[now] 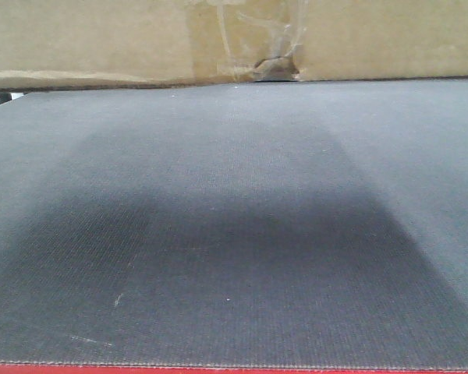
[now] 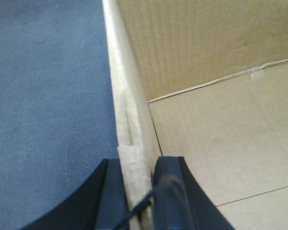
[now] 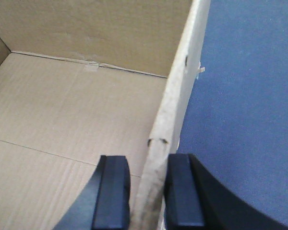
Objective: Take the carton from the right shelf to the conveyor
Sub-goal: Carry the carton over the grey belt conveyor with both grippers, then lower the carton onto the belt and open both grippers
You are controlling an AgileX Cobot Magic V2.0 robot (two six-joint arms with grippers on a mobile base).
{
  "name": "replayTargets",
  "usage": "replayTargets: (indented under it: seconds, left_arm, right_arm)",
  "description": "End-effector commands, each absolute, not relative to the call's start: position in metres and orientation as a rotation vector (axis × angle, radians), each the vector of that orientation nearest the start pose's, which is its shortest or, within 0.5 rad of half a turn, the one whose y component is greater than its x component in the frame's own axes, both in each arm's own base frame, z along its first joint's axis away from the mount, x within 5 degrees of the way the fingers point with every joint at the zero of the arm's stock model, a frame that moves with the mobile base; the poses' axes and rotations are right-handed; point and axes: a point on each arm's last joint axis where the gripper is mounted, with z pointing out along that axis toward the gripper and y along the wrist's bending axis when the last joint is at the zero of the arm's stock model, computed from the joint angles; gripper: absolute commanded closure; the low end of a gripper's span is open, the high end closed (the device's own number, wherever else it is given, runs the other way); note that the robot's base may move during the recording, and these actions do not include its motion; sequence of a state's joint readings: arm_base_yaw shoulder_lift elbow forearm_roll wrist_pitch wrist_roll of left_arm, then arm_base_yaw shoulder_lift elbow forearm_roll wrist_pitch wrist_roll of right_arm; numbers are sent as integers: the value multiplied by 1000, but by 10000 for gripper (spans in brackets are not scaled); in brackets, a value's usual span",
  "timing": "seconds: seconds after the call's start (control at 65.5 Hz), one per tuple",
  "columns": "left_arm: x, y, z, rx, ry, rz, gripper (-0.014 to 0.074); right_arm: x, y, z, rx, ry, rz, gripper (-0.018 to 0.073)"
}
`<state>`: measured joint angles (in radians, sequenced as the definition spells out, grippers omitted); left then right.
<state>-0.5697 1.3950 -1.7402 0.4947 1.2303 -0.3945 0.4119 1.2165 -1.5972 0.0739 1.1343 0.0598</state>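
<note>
Dark grey woven conveyor belt [image 1: 234, 234] with a red edge strip has the large brown corrugated cardboard carton [image 1: 101, 39] held above it. The left gripper [image 2: 138, 175] and right gripper [image 3: 147, 179] each pinch one carton wall, probably because it is too broad for one arm.

We see the carton [image 1: 101, 39] as matt, ribbed brown cardboard with glossy clear tape [image 1: 274, 35]; the belt [image 1: 234, 234] is matt, finely woven grey fabric; the right claw [image 3: 145, 196] looks smooth black plastic.

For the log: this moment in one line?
carton: above conveyor | left fingers: shut on carton wall | right fingers: shut on carton wall
</note>
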Motion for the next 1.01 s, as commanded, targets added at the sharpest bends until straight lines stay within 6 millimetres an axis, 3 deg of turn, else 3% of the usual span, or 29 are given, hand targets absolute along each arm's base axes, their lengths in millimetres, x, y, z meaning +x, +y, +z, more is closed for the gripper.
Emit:
replayTargets:
  seconds: [0.0, 0.58, 0.763, 0.992]
  left_arm:
    - [244, -102, 485, 174, 2170, 195, 613]
    - [245, -102, 484, 166, 2185, 167, 613]
    - [274, -99, 472, 138, 2169, 185, 613]
    - [328, -106, 434, 145, 2206, 214, 613]
  right_arm:
    - [198, 93, 485, -408, 2176, 344, 625]
    - [201, 96, 484, -406, 2171, 364, 625]
    - [232, 105, 472, -394, 2152, 317, 625]
    - [288, 127, 430, -404, 2236, 279, 625]
